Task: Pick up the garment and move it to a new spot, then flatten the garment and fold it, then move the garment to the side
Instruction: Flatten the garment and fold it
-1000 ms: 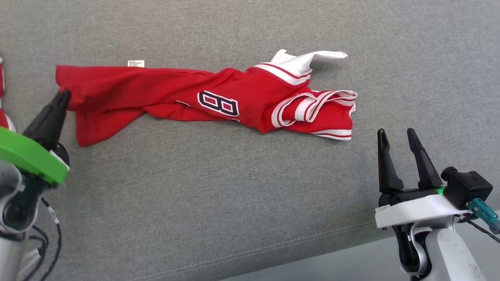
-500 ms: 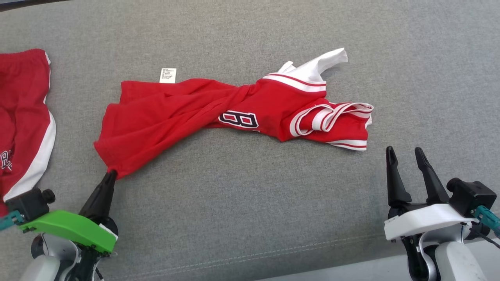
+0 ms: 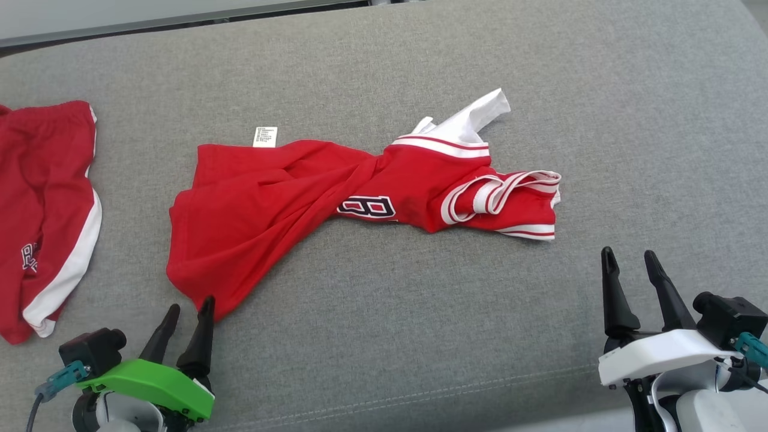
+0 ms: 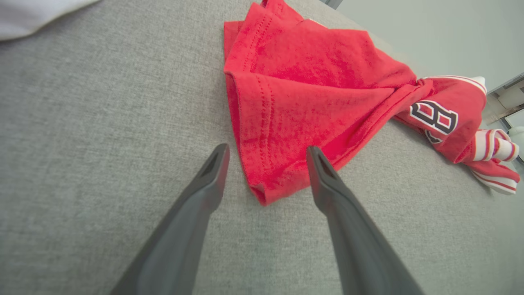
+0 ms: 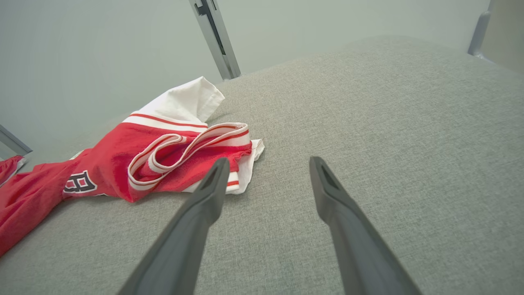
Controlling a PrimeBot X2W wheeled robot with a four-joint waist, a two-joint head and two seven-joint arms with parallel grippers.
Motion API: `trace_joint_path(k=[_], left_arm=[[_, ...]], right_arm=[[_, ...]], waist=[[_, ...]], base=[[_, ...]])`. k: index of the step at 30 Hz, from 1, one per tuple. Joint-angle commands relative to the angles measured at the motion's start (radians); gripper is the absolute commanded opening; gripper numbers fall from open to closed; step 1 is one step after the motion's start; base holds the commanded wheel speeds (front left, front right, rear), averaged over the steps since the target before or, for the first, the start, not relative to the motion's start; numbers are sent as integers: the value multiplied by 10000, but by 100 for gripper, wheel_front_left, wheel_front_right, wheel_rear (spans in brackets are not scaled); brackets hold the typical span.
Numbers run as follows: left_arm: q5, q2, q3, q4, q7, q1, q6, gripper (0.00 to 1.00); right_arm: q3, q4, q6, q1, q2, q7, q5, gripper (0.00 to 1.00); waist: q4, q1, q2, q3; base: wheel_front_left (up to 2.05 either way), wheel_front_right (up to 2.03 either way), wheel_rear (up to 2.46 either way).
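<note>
The fingers [image 4: 204, 196] of the left gripper [image 4: 267, 151] stand well apart and grip nothing. The hem corner of the red number-8 jersey [image 4: 307, 106] lies on the grey cushion [image 3: 384, 336] in the gap between them. The fabric is slack, not pinched. In the head view one fingertip sits at the very edge of that corner, and I cannot tell whether it touches the cloth.

From those fingers the jersey runs away and across towards the right gripper [image 3: 629, 255]. It is broad and fairly flat near the left fingers. Farther out it twists into a rope at the number, and it ends in a bunch of white-and-red trim. Its white care label [image 3: 264, 136] lies on the far side of the hem. It looks laid out at its spot but is far from flat, so I judge the flattening step is next.

The right gripper's fingers [image 5: 192, 221] are also spread wide and empty. They hover above the cushion, with the bunched shoulder end just ahead and to their left, probably waiting to take that end. A pair of red shorts [image 3: 42, 198] lies beyond the left gripper's outer side, apart from the jersey.
</note>
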Motion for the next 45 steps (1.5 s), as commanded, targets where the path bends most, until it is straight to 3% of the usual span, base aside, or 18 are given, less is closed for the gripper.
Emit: trace_joint_path(k=[1,6,13,20,33,45], left_arm=[[292,-54,66,13,-317,-130,203,100],[1220,-129,485,-506,-720,-46,977,100],[3030,-170,1172,-2297,-767,205,2352,100],[4357,-13,971,-3576,-759,596,3141,100],[4961,166,333,-4172,-374,1552,3745,100],[4853,153,296,-4162,-199,1692,3931,100]], right_arm=[[-79,-52,-3,95,-34,55,-75,100],[-262,-242,-3,158,-33,85,-204,100],[-248,-401,-3,-184,-33,258,-563,100],[104,-338,-3,-408,-35,459,-867,100],[586,-399,-3,235,-47,630,-918,100],[582,-528,-3,414,-38,737,-897,100]], waist=[[52,0,0,-205],[210,0,0,-551],[349,0,0,-947],[384,0,0,-1467],[463,0,0,-2259],[623,0,0,-2397]], base=[[0,0,0],[0,0,0],[0,0,0],[0,0,0],[0,0,0],[0,0,0]])
